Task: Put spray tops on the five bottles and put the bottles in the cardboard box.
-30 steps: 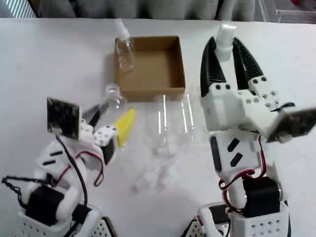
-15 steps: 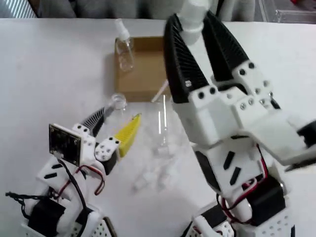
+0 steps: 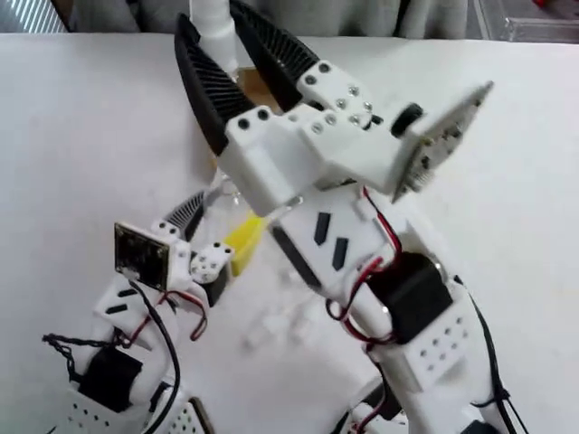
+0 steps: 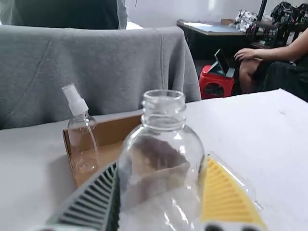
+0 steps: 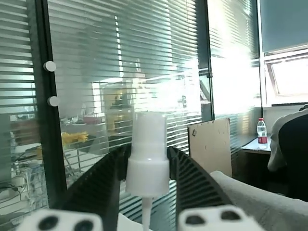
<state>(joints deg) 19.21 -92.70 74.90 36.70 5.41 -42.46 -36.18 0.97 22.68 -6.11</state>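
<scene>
Cardboard box (image 3: 253, 89) mostly behind the right arm (image 3: 344, 172); base of the bottle (image 4: 161, 163) past the left wrist view's edge.

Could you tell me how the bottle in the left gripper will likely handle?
The bottle looks clear and empty, so it is probably light for its size. Its smooth round body could slip or turn in the left gripper. Laid on its side, it would likely roll.

right arm (image 3: 344, 163), centre frame: white printed shell, black ribbed fingers (image 3: 204, 86), dark screws (image 3: 348, 95), red and black wires (image 3: 387, 242), black motor (image 3: 412, 294). left arm (image 3: 122, 298), lower left: white, yellow finger (image 3: 242, 242) plus dark ribbed finger (image 3: 185, 212), black cable (image 3: 172, 362).
</scene>
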